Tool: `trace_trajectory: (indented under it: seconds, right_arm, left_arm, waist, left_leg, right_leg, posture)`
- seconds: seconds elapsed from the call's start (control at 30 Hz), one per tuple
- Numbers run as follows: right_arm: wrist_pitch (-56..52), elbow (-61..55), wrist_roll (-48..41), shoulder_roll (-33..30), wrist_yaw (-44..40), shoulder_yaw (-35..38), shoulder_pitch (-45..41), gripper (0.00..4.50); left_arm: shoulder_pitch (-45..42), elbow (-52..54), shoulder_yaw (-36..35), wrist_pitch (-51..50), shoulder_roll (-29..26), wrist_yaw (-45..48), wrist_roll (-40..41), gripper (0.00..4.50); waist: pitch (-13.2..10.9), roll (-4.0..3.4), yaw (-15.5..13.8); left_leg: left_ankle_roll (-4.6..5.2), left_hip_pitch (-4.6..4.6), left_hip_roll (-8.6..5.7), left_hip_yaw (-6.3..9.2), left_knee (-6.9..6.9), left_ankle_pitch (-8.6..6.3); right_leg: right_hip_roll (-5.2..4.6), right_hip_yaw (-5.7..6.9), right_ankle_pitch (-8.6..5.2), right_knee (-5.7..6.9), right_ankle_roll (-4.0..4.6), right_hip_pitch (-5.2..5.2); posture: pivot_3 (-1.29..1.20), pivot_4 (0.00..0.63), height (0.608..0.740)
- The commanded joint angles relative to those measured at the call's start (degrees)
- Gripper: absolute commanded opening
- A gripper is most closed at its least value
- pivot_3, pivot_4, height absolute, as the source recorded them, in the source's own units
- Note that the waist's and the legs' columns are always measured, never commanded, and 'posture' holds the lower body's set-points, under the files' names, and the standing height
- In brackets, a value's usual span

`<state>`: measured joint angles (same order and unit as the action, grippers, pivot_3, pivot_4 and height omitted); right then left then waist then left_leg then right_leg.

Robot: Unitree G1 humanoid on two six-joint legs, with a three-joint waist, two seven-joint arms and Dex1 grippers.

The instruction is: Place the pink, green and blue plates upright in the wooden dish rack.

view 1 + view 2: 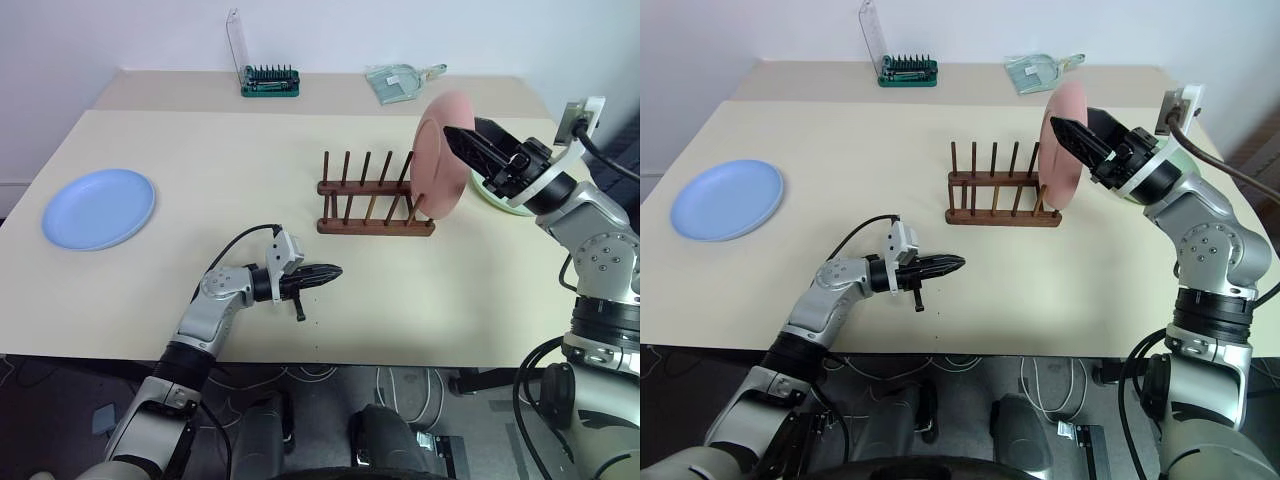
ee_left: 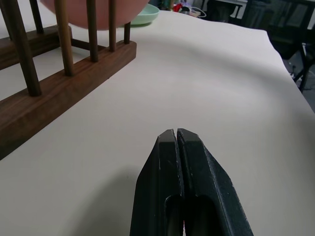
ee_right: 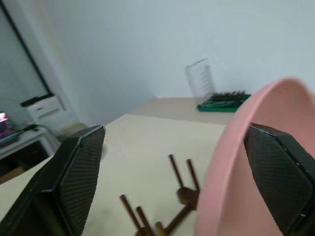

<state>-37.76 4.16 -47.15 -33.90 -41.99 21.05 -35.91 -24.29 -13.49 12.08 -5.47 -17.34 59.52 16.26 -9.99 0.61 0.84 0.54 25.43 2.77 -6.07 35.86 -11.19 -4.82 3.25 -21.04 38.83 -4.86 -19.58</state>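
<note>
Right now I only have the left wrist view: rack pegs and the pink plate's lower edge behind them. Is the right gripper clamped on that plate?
Observer: No. The right gripper is open, its fingers spread wide on either side of the pink plate.
Operator: Is the plate seated?
Observer: It stands upright at the right end of the wooden dish rack.
Operator: Where's the blue one?
Observer: The blue plate lies flat at the far left of the table, well apart from the rack.
</note>
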Motion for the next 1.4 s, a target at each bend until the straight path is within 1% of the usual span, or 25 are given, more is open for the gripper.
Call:
trace_trajectory:
  seconds: [0.03,0.13,0.2,0.33,0.4,0.5,0.6,0.63,0.8,0.9,0.97,1.07,1.1,1.17,1.3,1.4]
  right_arm:
    - [3.19,-0.1,1.33,-1.47,0.33,2.09,-1.08,4.45]
    - [6.33,2.55,3.32,-2.8,1.84,4.25,-1.55,4.45]
    - [8.43,4.41,5.7,-4.77,2.48,4.98,-0.99,4.45]
    - [12.79,10.88,13.8,-10.17,3.76,3.54,1.6,4.45]
    - [16.25,15.02,19.69,-13.02,4.34,0.94,3.18,4.45]
    - [24.21,22.04,30.93,-16.14,4.47,-6.66,4.74,4.45]
    - [32.25,30.62,37.23,-15.34,4.81,-11.24,2.13,4.45]
    - [35.16,33.64,39.69,-15.05,5.39,-13.01,0.93,4.45]
    - [45.48,47.62,48.54,-14.1,7.59,-19.6,-5.56,4.45]
    - [49.23,56.57,53.42,-13.01,10.9,-23.0,-10.17,4.45]
    - [50.01,61.25,55.14,-12.39,13.12,-23.93,-12.55,4.45]
    - [49.58,66.25,56.6,-11.76,16.73,-24.16,-14.68,3.67]
    - [49.5,67.22,56.91,-11.68,17.43,-24.12,-14.9,3.13]
    - [49.66,68.4,57.46,-11.64,18.3,-24.05,-14.96,2.2]
    - [50.48,69.24,57.89,-11.7,19.81,-23.6,-14.2,0.08]
    - [52.1,68.95,57.99,-11.92,20.24,-23.29,-13.05,0.03]
  left_arm:
    - [0.36,4.04,-0.56,-0.92,0.02,-0.55,0.59,0.01]
    - [0.49,6.49,-0.64,-2.9,-0.19,-1.28,0.92,0.01]
    - [0.53,8.07,-0.71,-4.3,-0.32,-1.83,1.12,0.01]
    - [0.51,10.31,-0.81,-6.43,-0.49,-2.64,1.37,0.01]
    - [0.29,10.67,-0.79,-7.09,-0.51,-2.82,1.45,0.01]
    - [-0.33,10.25,-0.6,-7.37,-0.41,-2.57,1.44,0.01]
    - [-0.94,8.64,-0.42,-6.57,-0.14,-1.96,1.14,0.01]
    - [-1.08,7.79,-0.43,-5.98,-0.06,-1.7,0.95,0.01]
    - [-1.19,4.31,-0.66,-3.09,-0.02,-0.59,0.43,0.01]
    - [-0.37,3.66,-0.74,-1.79,-0.15,-0.31,0.35,0.01]
    - [0.06,3.73,-0.78,-1.39,-0.19,-0.41,0.33,0.01]
    - [0.67,4.02,-0.94,-1.04,-0.36,-0.8,0.27,0.01]
    - [0.8,4.1,-1.03,-1.01,-0.46,-0.87,0.28,0.01]
    - [0.98,4.29,-1.15,-1.04,-0.64,-1.0,0.32,0.01]
    - [1.22,4.99,-1.27,-1.5,-0.98,-1.32,0.53,0.01]
    - [1.25,5.6,-1.2,-2.03,-0.98,-1.56,0.63,0.01]
  waist:
    - [0.0,-0.01,-0.03]
    - [0.0,-0.01,-0.07]
    - [-0.01,-0.02,-0.23]
    - [-0.02,-0.03,-0.19]
    - [-0.02,-0.03,-0.13]
    - [-0.03,-0.05,0.13]
    - [-0.08,-0.15,0.49]
    - [-0.11,-0.2,0.54]
    - [-0.22,-0.38,0.26]
    - [-0.23,-0.38,0.14]
    - [-0.23,-0.37,0.03]
    - [-0.23,-0.38,-0.06]
    - [-0.23,-0.38,-0.04]
    - [-0.23,-0.38,0.05]
    - [-0.23,-0.38,0.13]
    - [-0.22,-0.36,0.14]
  left_leg:
    - [0.0,0.0,0.0,0.0,0.0,0.0]
    - [0.0,0.01,0.0,-0.01,0.0,0.0]
    - [0.0,0.01,-0.01,-0.01,0.0,0.0]
    - [0.01,0.01,-0.03,-0.03,-0.01,0.0]
    - [0.01,0.0,-0.03,-0.03,-0.01,0.0]
    - [0.0,-0.02,-0.02,-0.06,0.0,0.01]
    - [-0.11,-0.08,0.02,-0.12,0.0,0.07]
    - [-0.38,-0.09,0.03,-0.12,0.0,0.24]
    - [-0.42,-0.09,0.02,-0.2,0.03,0.26]
    - [-0.42,-0.08,0.01,-0.21,0.04,0.27]
    - [-0.42,-0.07,0.01,-0.21,0.05,0.27]
    - [-0.42,-0.07,0.0,-0.21,0.05,0.27]
    - [-0.42,-0.07,0.0,-0.21,0.06,0.27]
    - [-0.43,-0.07,0.01,-0.21,0.06,0.27]
    - [-0.43,-0.08,0.02,-0.21,0.07,0.27]
    - [-0.43,-0.1,0.03,-0.17,0.11,0.27]
  right_leg:
    - [0.0,0.0,0.0,0.0,0.0,0.0]
    - [0.0,0.0,0.0,0.0,0.0,0.0]
    - [0.0,0.0,0.0,-0.01,0.0,0.01]
    - [-0.02,0.0,0.0,-0.06,0.0,0.02]
    - [0.01,0.01,0.0,-0.08,0.0,0.03]
    - [0.03,0.0,0.0,-0.08,0.0,0.03]
    - [0.11,-0.03,0.0,-0.07,-0.01,0.02]
    - [0.12,-0.03,0.0,-0.04,-0.01,0.02]
    - [0.18,-0.06,0.0,-0.03,-0.02,0.0]
    - [0.17,-0.06,0.0,-0.04,-0.02,0.0]
    - [0.16,-0.06,0.0,-0.05,-0.02,0.01]
    - [0.15,-0.05,0.0,-0.05,-0.02,0.02]
    - [0.14,-0.05,0.0,-0.05,-0.02,0.03]
    - [0.14,-0.05,0.0,-0.05,-0.02,0.03]
    - [0.14,-0.05,0.0,-0.05,-0.02,0.04]
    - [0.14,-0.05,0.0,-0.05,-0.02,0.11]
  posture:
    - [0.0,0.15,0.732]
    - [0.0,0.15,0.732]
    - [0.0,0.15,0.732]
    - [0.0,0.15,0.732]
    - [0.0,0.15,0.732]
    - [0.0,0.15,0.732]
    - [0.0,0.15,0.732]
    - [0.0,0.15,0.732]
    - [0.0,0.15,0.732]
    - [0.0,0.15,0.732]
    - [0.0,0.15,0.732]
    - [0.0,0.15,0.732]
    - [0.0,0.15,0.732]
    - [0.0,0.15,0.732]
    - [0.0,0.15,0.732]
    - [0.0,0.15,0.732]
